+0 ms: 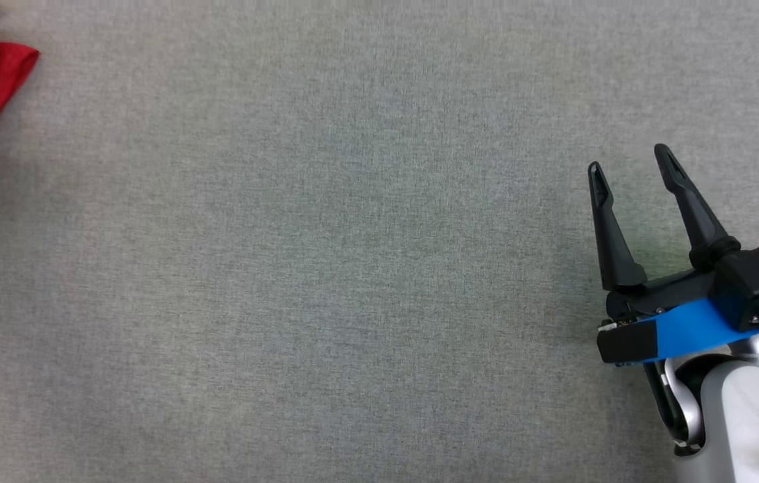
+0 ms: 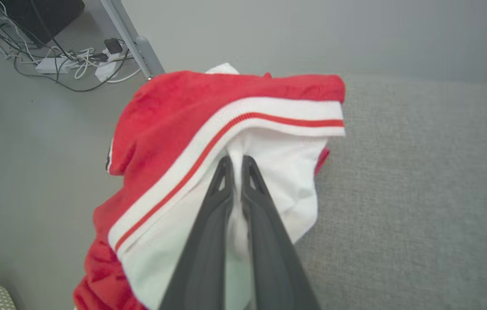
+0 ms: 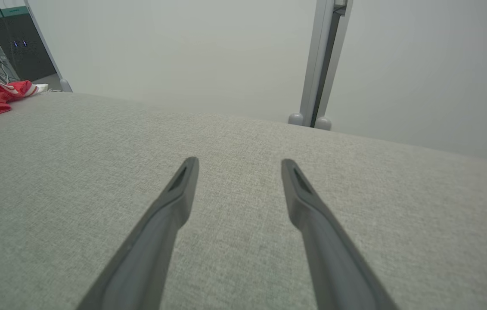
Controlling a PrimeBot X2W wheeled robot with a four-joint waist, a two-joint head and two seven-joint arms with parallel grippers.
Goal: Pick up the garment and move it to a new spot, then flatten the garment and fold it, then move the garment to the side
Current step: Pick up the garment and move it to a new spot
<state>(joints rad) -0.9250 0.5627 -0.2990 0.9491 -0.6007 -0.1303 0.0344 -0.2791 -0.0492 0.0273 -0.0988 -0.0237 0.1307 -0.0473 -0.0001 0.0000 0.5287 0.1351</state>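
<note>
Soft, limp and surely light, the red-and-white garment [image 2: 226, 112] lies bunched at the counter's [image 1: 352, 268] far left edge, the left hand [image 2: 237, 165] clenched on its white fold, the right hand [image 1: 629, 158] spread open.

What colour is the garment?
The garment is red and white, a red stripe crossing its white band; left wrist view shows it best.

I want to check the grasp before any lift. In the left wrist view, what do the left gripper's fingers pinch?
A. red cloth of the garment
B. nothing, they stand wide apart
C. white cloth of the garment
C: the left gripper has its fingers nearly together on a white fold of the garment, just under its red-striped band.
</note>
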